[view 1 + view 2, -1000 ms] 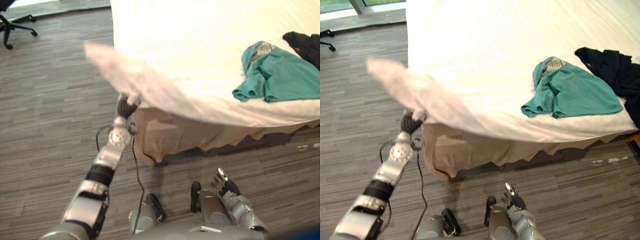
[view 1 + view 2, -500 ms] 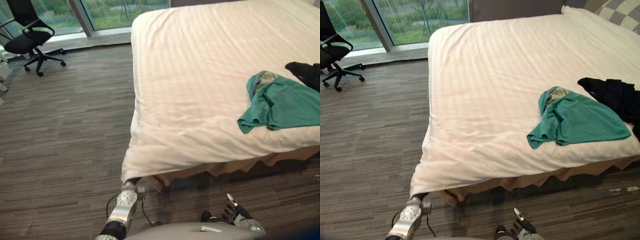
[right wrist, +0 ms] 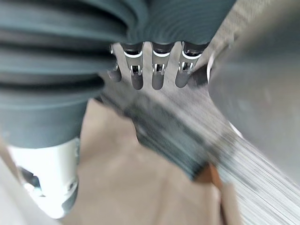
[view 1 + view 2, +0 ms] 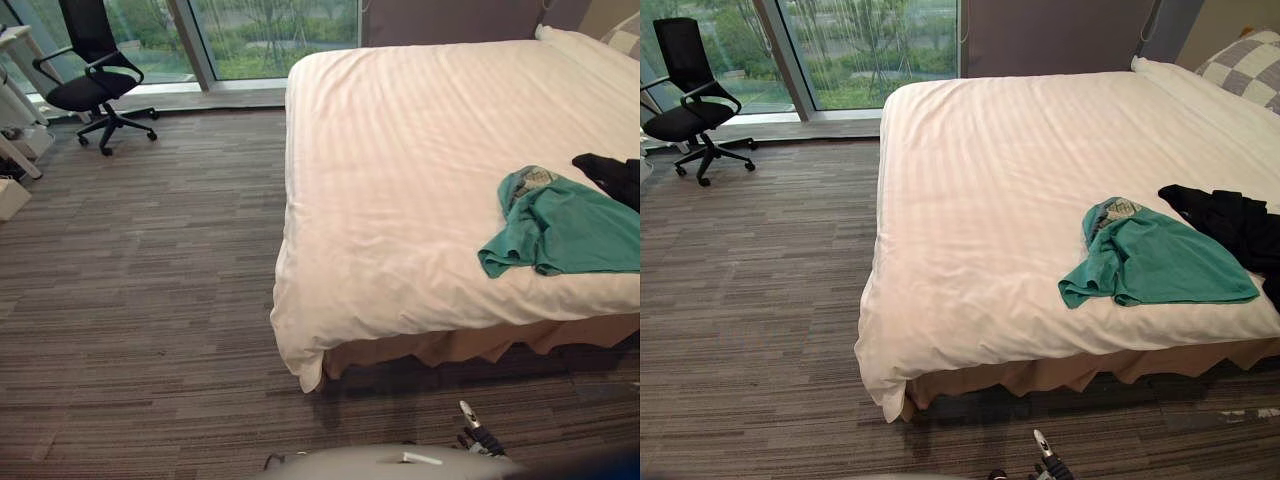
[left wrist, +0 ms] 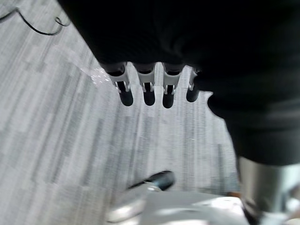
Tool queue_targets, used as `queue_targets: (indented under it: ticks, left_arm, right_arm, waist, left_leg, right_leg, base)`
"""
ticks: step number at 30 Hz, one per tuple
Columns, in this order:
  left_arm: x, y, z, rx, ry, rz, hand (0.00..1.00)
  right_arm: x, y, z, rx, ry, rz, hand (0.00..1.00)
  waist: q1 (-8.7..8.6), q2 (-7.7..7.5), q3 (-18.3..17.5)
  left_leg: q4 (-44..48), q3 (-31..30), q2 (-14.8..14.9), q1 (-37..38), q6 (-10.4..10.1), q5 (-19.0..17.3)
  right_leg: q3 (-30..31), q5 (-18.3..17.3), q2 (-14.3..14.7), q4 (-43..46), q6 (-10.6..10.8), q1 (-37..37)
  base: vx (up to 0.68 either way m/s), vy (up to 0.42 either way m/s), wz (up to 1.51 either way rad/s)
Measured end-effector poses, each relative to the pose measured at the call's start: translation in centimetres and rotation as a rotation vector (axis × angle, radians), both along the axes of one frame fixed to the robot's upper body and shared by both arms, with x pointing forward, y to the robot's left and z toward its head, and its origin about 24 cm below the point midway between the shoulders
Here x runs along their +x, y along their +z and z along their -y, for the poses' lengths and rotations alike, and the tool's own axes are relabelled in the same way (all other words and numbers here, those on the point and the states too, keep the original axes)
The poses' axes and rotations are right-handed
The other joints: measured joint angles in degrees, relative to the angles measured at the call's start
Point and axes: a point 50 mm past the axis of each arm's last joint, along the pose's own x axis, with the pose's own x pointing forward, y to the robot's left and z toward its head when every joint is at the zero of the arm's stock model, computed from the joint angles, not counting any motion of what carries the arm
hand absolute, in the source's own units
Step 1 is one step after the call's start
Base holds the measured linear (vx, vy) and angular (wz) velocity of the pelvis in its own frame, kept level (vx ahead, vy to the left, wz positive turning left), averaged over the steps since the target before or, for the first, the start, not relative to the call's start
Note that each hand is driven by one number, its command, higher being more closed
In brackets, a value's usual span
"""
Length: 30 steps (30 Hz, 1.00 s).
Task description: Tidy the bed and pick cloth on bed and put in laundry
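A: Where's the cloth?

B: The teal cloth [image 4: 1155, 262] lies crumpled on the white bed [image 4: 990, 190], near the robot-side edge. The black cloth [image 4: 1228, 222] is just beside it, cut off at the frame.

A: Hands?

B: The left hand [image 5: 148, 95] hangs slack over the floor [image 5: 56, 140], empty. The right hand [image 3: 157, 78] is straight-fingered and empty too, with a tan blur beyond it. The right eye view catches a checked pillow [image 4: 1245, 70].

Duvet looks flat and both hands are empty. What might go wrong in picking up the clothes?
The teal shirt lies close beside the black garment, so a grab could drag both. The shirt sits near the edge of the duvet and might slide to the floor. The duvet could get pinched too and rumple.
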Motion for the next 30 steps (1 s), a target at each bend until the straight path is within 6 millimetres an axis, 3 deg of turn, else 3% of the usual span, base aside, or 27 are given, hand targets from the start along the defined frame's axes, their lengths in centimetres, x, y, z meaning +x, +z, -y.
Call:
queue_targets:
  ticks: [5,8,11,16,19,20,21,24,25,27,30]
  left_arm:
    - [2.9,0.3,-0.1,0.007,-0.022,0.126,0.00]
    - [5.2,0.6,-0.2,0.008,-0.015,0.212,0.00]
    - [6.0,0.9,-0.5,0.017,-0.020,0.255,0.00]
    - [6.0,1.0,-1.0,0.013,-0.025,0.267,0.00]
    - [6.1,1.1,-1.1,0.007,-0.013,0.280,0.00]
    - [5.9,1.1,-1.2,0.005,0.019,0.288,0.00]
    - [5.6,1.1,-1.3,0.005,0.032,0.289,0.00]
    - [3.5,1.1,-2.2,0.027,0.088,0.261,0.00]
    - [2.5,1.1,-2.5,0.040,0.090,0.252,0.00]
    - [1.8,1.2,-2.8,0.057,0.095,0.254,0.00]
    - [1.8,1.3,-2.6,0.062,0.085,0.279,0.00]
  right_arm:
    - [-0.3,0.6,2.1,-0.146,-0.123,-0.008,0.00]
    - [1.6,1.7,4.3,-0.261,-0.153,0.053,0.00]
    - [4.9,3.8,6.9,-0.387,-0.135,0.157,0.00]
    - [12.2,10.2,11.6,-0.622,-0.037,0.426,0.00]
    - [14.6,13.1,13.0,-0.742,0.087,0.502,0.00]
    - [15.2,14.4,14.1,-0.748,0.126,0.564,1.00]
    - [15.6,15.3,14.8,-0.747,0.155,0.611,1.00]
    - [17.3,20.5,17.0,-0.842,0.316,0.809,1.00]
    - [18.2,22.6,16.7,-0.849,0.400,0.900,1.00]
    - [19.6,24.6,15.7,-0.852,0.529,0.976,1.00]
    - [21.9,25.2,12.5,-0.787,0.692,1.022,1.00]
  waist:
    - [-0.05,-0.11,-0.4]
    - [-0.23,-0.53,-0.6]
    - [-0.53,-1.23,-0.9]
    - [-0.50,-2.34,-0.6]
    - [-0.66,-2.58,-0.5]
    - [-0.43,-2.51,-0.6]
    - [-0.53,-2.49,-0.6]
    - [-0.70,-2.39,-0.5]
    - [-0.78,-2.36,-0.6]
    - [-1.03,-2.87,-0.4]
    - [-0.57,-3.70,-0.9]
  left_leg:
    - [0.1,0.0,0.2,0.1,0.0,0.1]
    - [0.1,0.0,0.1,0.1,0.0,0.1]
    - [0.1,-0.2,-0.2,0.1,0.1,0.1]
    - [0.1,-0.9,-1.1,-0.1,0.2,0.0]
    - [0.1,-1.7,-1.1,-0.4,0.2,0.0]
    - [0.1,-2.3,-1.2,-0.8,0.4,0.1]
    - [0.1,-2.6,-1.3,-1.0,0.4,0.2]
    - [0.1,-3.8,-1.4,-1.4,0.5,0.2]
    - [0.1,-4.4,-1.4,-1.8,0.6,0.3]
    - [0.1,-5.6,-1.4,-2.3,0.8,0.5]
    - [0.1,-8.3,-1.7,-3.1,1.4,1.1]
  right_leg:
    - [0.3,0.3,0.3,0.1,0.3,-0.1]
    - [0.4,0.4,0.2,0.3,0.5,-0.1]
    - [0.4,0.5,0.1,0.3,0.5,-0.1]
    - [0.1,0.6,-0.1,0.0,0.7,-0.2]
    - [-0.3,0.6,-0.2,-0.1,0.7,-0.2]
    - [-0.8,0.6,-0.3,-0.1,0.7,-0.3]
    - [-1.0,0.6,-0.3,-0.1,0.7,-0.4]
    - [-2.2,0.5,-0.5,0.0,0.8,-0.3]
    - [-2.6,0.5,-0.5,0.0,0.8,-0.5]
    - [-3.6,0.5,-0.6,0.2,0.8,-0.5]
    - [-6.3,0.5,-0.9,0.2,0.9,0.1]
  base:
    - [0.02,-0.021,-0.04]
    - [0.04,-0.017,0.00]
    - [0.00,0.000,0.00]
    - [-0.03,-0.022,0.03]
    - [-0.04,-0.033,0.12]
    - [-0.03,-0.034,0.17]
    - [-0.01,-0.028,0.19]
    - [0.01,-0.023,0.17]
    - [0.01,-0.026,0.14]
    - [0.01,-0.032,0.23]
    - [-0.02,-0.022,0.41]
